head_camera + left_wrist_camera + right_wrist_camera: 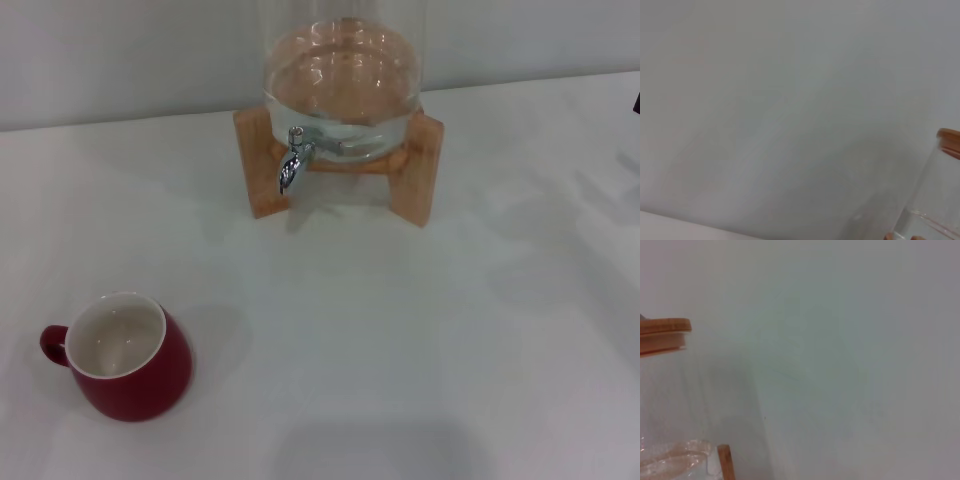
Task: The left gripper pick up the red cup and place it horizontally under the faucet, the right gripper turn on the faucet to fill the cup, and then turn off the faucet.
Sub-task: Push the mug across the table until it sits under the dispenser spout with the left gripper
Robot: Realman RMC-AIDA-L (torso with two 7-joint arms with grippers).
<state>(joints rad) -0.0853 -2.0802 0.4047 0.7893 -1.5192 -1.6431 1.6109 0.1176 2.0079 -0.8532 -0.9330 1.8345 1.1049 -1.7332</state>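
red cup [128, 357] upright on the white table [420, 340], at the near left of the head view, well apart from the dispenser. glossy dark red outside, white inside, mouth open upward, small loop handle pointing left. nothing touching it. farther back, near the middle: clear glass water dispenser [343, 80] seated on a wooden stand [420, 165], water showing in its lower part. faucet [292, 160], small and chrome, sticking out of the dispenser's front with the spout turned down over bare table, between the stand's two front legs. pale wall [120, 50] behind everything. left gripper: nowhere in the head view and not in its own wrist view either, so fingers open or closed cannot be told; left wrist view filled with wall, plus an edge of the glass vessel [935, 200] and a bit of wooden lid [950, 141]. right gripper: likewise unseen, state of its fingers impossible to tell; only a dark sliver at the right edge of the head view, too small to identify. right wrist view: wall again, the lid [664, 335] on top of the glass, and one post of the stand [726, 462] below.
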